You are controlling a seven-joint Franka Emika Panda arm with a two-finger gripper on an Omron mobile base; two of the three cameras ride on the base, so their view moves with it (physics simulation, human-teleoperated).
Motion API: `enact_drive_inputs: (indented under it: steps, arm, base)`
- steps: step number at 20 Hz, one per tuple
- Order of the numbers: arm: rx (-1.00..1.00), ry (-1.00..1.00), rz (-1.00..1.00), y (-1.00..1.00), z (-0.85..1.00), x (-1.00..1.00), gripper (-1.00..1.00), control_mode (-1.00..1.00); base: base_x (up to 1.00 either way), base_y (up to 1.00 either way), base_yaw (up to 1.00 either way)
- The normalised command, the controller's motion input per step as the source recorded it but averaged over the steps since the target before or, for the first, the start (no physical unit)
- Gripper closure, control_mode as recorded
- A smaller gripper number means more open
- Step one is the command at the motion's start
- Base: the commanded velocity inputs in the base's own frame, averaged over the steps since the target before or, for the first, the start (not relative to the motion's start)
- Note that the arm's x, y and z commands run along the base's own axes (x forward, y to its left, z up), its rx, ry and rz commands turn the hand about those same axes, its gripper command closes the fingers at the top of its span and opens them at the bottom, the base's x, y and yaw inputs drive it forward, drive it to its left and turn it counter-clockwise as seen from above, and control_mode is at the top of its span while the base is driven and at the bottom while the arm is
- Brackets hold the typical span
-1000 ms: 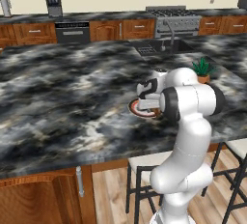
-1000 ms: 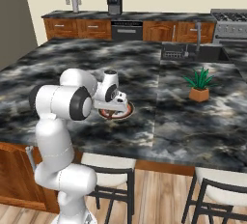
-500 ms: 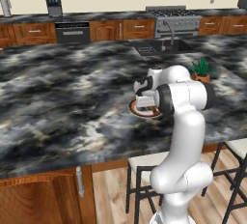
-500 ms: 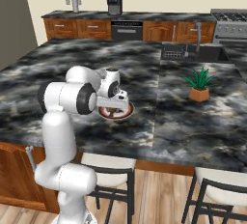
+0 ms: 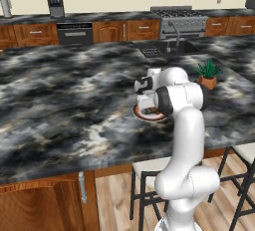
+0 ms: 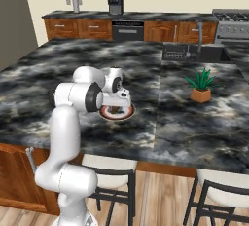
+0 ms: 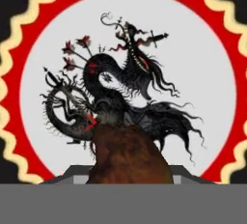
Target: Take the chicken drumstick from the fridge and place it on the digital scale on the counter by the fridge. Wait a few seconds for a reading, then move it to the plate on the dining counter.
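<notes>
The plate (image 7: 198,44) has a white centre with a dark dragon picture and a red rim; it lies on the marbled dining counter (image 5: 64,95). My gripper (image 7: 128,174) hangs just above it, shut on the brown chicken drumstick (image 7: 128,153), which juts out over the plate's middle and hides the fingertips. From the base views the hand (image 5: 145,103) (image 6: 121,97) sits directly over the plate (image 5: 149,116) (image 6: 116,114), with a dark bit of the drumstick (image 6: 115,109) under it. The fridge and the scale are out of view.
A potted plant (image 6: 201,87) (image 5: 208,74) stands on the island to the right of the plate. A sink with a tap (image 6: 194,49) is set into the far side. Stools (image 6: 221,191) stand under the near edge. Back counter holds a coffee machine (image 5: 55,5) and stove (image 5: 179,18).
The hand has eased a little to the left and risen slightly over the plate, still holding the drumstick. Plate and plant have not moved.
</notes>
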Motion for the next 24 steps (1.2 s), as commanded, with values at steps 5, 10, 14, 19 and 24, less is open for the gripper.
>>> enact_drive_inputs:
  steps: [5,10,14,19,24]
  arm:
    - [0.00,0.00,0.00,0.00,-0.47,0.00,1.00,-1.00]
    - [0.00,0.00,0.00,0.00,-0.05,0.00,1.00,-1.00]
    - [0.00,-0.01,0.00,0.00,0.03,0.04,-1.00,-1.00]
    - [0.00,0.00,0.00,0.00,0.05,0.10,-1.00,-1.00]
    - [-0.01,0.00,0.00,0.00,0.12,0.02,-1.00,-1.00]
  base:
    - [0.00,0.00,0.00]
    - [0.00,0.00,0.00]
    - [0.00,0.00,0.00]
    - [0.00,0.00,0.00]
    - [0.00,0.00,0.00]
